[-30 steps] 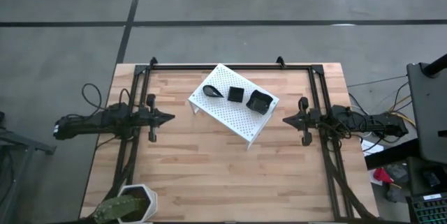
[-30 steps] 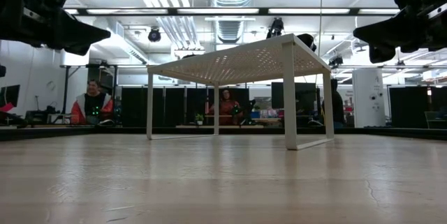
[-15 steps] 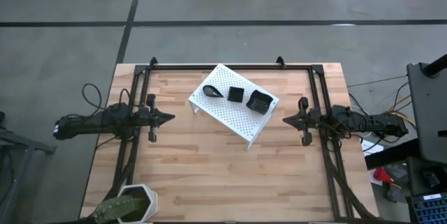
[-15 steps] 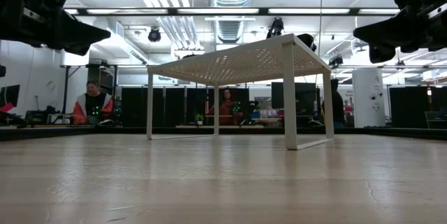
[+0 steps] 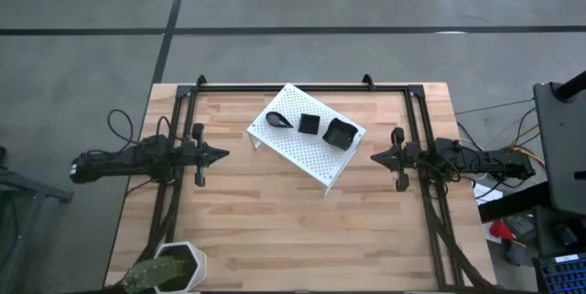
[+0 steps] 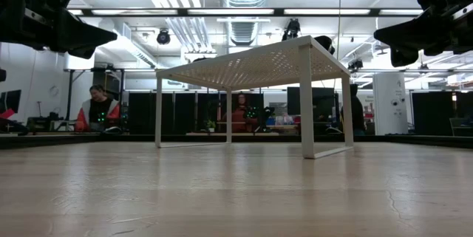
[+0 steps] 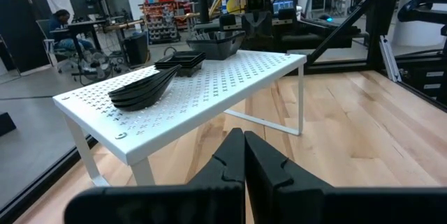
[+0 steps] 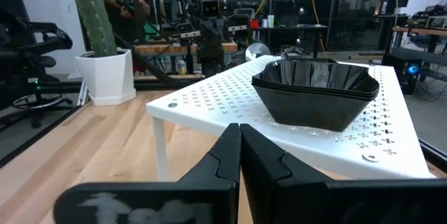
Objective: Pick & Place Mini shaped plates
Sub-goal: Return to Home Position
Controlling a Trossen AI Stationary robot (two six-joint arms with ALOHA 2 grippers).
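Three stacks of black plates on the rack, both grippers closed on either side

Three separate stacks of mini plates stand in a row on top of the white perforated rack (image 5: 311,158), which sits between the two grippers. The drop-shaped plates (image 5: 279,119) are the stack closest to the left gripper (image 5: 224,156), ahead of its tips and off to one side of its line. In the left wrist view they are the nearest pile, by the rack corner closest to that gripper. The flat square plates (image 5: 309,124) come next, in the middle of the row, just beside the other two stacks but apart from both. The wavy-rimmed square plates (image 5: 340,133) are the stack closest to the right gripper (image 5: 373,157). The right wrist view shows them nested, ahead of its tips near the rack's edge.

Both grippers hover above the wooden table (image 5: 275,230), pointing at each other across the rack, near it but not touching. Each has its two fingers closed against one another. Behind and to one side of the left gripper, at the table corner, stands a white plant pot (image 5: 179,265) with a cactus (image 5: 146,278). Beyond the table a person (image 6: 96,109) sits in the room.
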